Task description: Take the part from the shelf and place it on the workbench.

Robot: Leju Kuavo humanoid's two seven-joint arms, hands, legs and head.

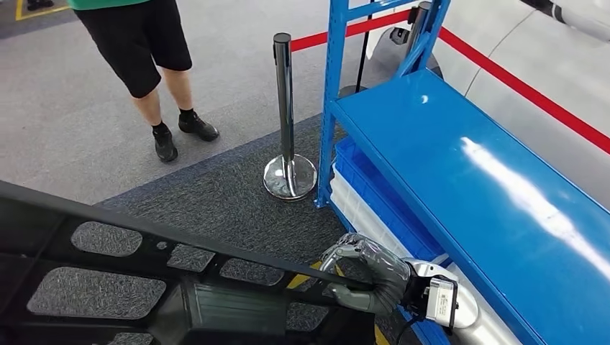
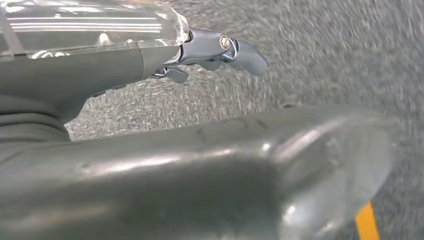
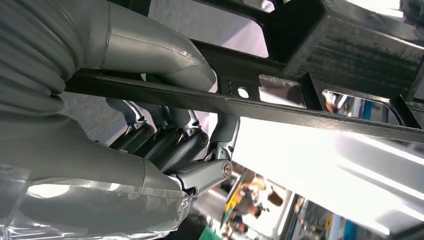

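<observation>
one black part (image 1: 144, 280) gripped along its edge by right hand (image 1: 367, 272)

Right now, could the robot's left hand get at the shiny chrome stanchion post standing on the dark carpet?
Probably not: the large black plastic frame part, gripped by the right hand, lies between the robot and the chrome post, and the left hand hangs over carpet.

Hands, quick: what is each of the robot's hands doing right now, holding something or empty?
Right hand: holds the black frame part, fingers wrapped round its edge bar.
Left hand: fingers apart over the floor, nothing seen in them; looks open.
</observation>
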